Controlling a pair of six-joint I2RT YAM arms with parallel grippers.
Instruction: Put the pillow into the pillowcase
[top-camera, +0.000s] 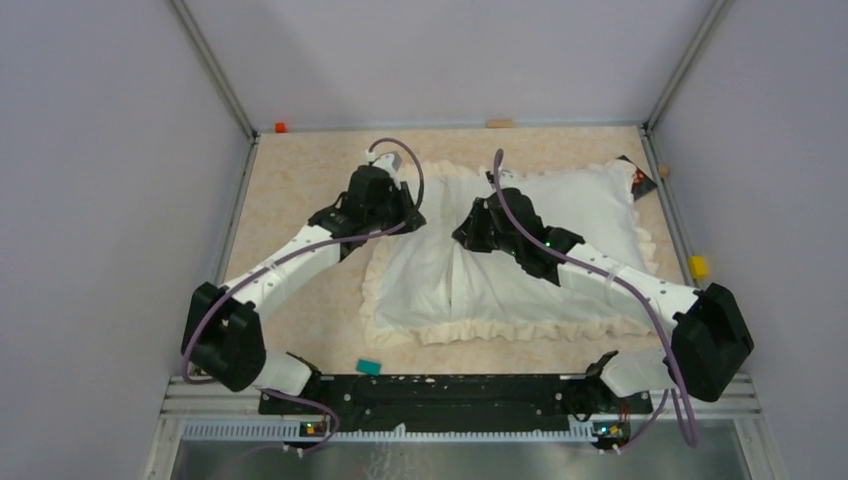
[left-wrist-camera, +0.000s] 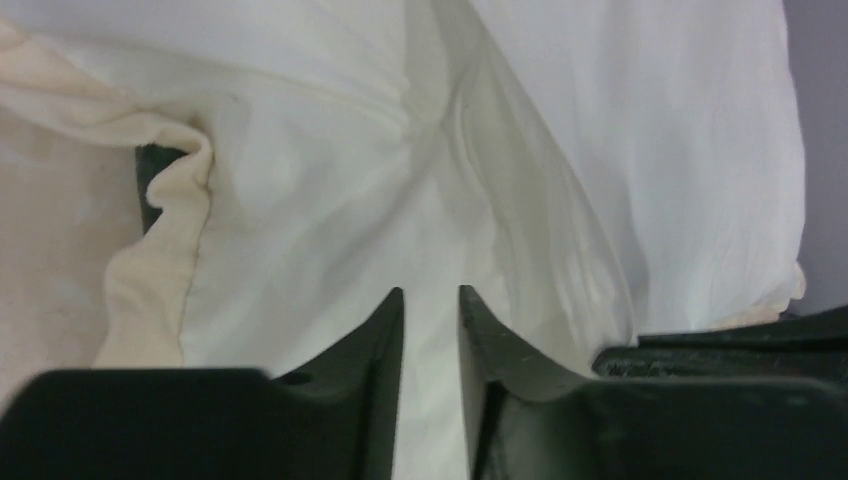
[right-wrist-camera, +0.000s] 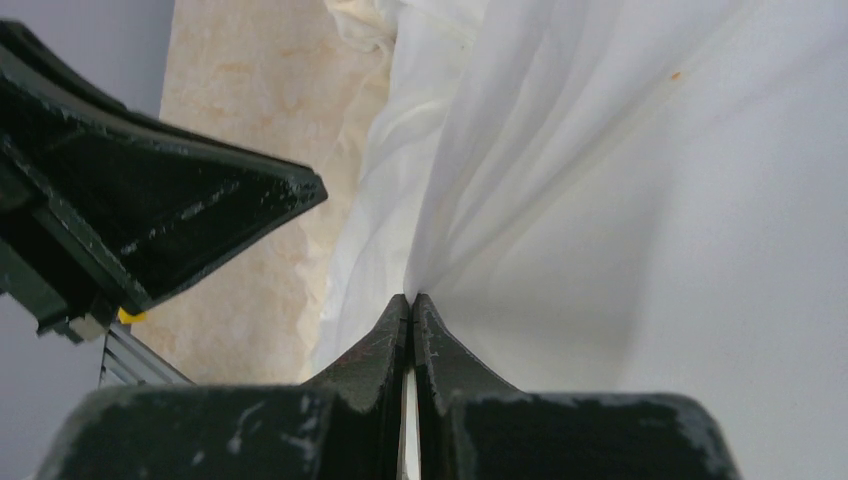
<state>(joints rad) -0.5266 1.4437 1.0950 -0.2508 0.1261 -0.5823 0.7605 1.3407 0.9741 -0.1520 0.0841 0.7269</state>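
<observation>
Lying flat, pillowcase (top-camera: 430, 280) long axis left-right; mouth seemingly facing left.

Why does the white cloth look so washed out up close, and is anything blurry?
Top view: soft even light, sharp, folds of the pillowcase readable. Left wrist view: the left pincer is a dark, soft-edged silhouette, the cloth hazy. Right wrist view: cloth on the right glares to flat white; the right pincer shows sharp scuffs.
</observation>
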